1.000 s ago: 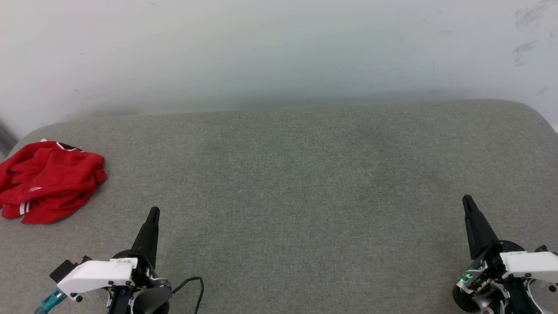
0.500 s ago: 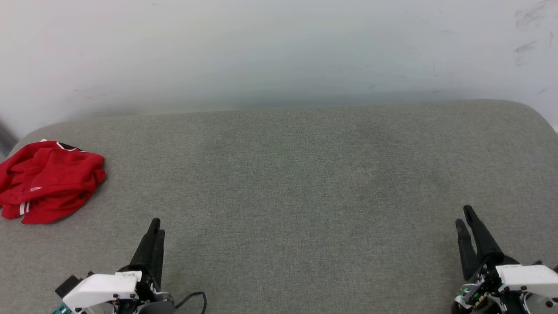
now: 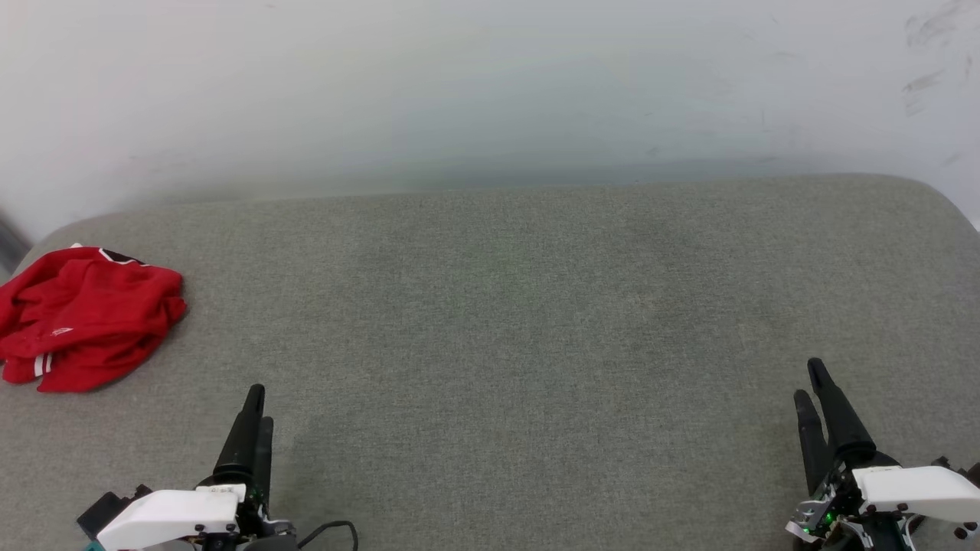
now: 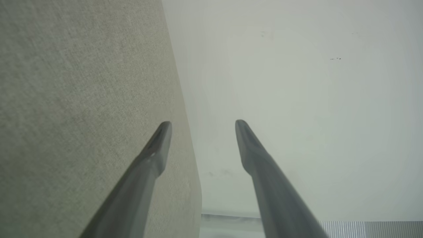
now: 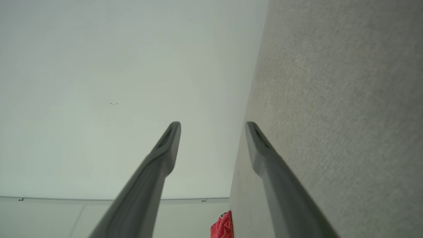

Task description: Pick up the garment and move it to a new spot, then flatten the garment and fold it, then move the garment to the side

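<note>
Head view: the red garment [image 3: 84, 317] lies crumpled at the far left of the grey fabric-covered tabletop [image 3: 505, 321], close to its left edge, untouched and in the same place as a second ago. What has changed is the two arms. A second ago each end effector showed its dark fingers pressed together as one spike; now the left end effector [image 3: 259, 409] and the right end effector [image 3: 808, 380] both stand released with nothing between the fingers, and both have drawn back a little toward the near edge. The left wrist view confirms a clear gap between the left fingers [image 4: 202, 124], and the right wrist view shows the same on the right [image 5: 212, 124], with a scrap of red cloth [image 5: 224, 226] low in that view. This looks like readying for the first step: the pick-up has not begun, and the left arm, much nearer the cloth, seems better placed to reach it.
</note>
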Robot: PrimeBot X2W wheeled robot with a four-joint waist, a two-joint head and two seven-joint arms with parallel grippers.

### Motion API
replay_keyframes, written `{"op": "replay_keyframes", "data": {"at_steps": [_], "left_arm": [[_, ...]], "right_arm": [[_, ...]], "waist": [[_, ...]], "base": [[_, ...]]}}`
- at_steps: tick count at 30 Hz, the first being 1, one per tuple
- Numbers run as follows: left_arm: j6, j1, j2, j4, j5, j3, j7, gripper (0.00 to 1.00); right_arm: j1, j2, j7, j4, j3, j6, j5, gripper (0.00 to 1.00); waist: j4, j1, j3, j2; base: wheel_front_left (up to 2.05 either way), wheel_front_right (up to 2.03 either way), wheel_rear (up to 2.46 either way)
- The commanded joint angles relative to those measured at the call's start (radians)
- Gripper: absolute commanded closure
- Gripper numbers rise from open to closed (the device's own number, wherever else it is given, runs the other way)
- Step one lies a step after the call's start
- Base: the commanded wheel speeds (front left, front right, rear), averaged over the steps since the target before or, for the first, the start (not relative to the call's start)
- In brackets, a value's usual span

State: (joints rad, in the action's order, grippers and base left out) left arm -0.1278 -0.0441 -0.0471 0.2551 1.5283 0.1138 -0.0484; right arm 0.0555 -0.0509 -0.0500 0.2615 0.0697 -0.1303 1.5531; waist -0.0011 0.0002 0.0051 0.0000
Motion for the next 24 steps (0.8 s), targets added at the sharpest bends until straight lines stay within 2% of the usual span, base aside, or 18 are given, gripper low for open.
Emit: {"op": "replay_keyframes", "data": {"at_steps": [1,6,13,21,22,24], "left_arm": [[-0.001,-0.004,-0.002,-0.026,-0.023,0.013,0.012,0.00],[-0.002,0.002,-0.002,-0.046,-0.098,0.051,0.034,0.00],[-0.002,0.008,-0.002,-0.102,-0.212,0.077,0.063,0.00],[-0.002,0.025,-0.003,-0.194,-0.392,0.053,0.093,0.00],[-0.002,0.025,-0.003,-0.194,-0.392,0.053,0.093,0.00],[-0.002,0.031,-0.003,-0.221,-0.468,0.036,0.104,0.00]], "right_arm": [[0.006,-0.001,0.013,-0.020,0.001,0.000,-0.036,0.00],[0.008,-0.001,0.035,-0.025,0.015,0.000,-0.150,0.00],[0.019,-0.001,0.064,-0.095,0.012,0.000,-0.386,0.00],[0.025,0.000,0.095,-0.183,-0.020,0.000,-0.663,0.00],[0.025,0.000,0.095,-0.183,-0.020,0.000,-0.663,0.00],[0.027,-0.001,0.105,-0.205,-0.042,0.000,-0.757,0.00]], "waist": [[0.000,-0.0001,0.000,0.0000],[-0.001,-0.0001,0.001,0.0000],[-0.003,-0.0001,0.003,0.0000],[-0.004,-0.0001,0.007,0.0000],[-0.004,-0.0001,0.007,0.0000],[-0.006,-0.0001,0.009,0.0000]], "base": [[0.00,0.00,0.00],[0.00,0.00,0.00],[0.00,0.00,0.00],[0.00,0.00,0.00],[0.00,0.00,0.00],[0.00,0.00,0.00]]}}
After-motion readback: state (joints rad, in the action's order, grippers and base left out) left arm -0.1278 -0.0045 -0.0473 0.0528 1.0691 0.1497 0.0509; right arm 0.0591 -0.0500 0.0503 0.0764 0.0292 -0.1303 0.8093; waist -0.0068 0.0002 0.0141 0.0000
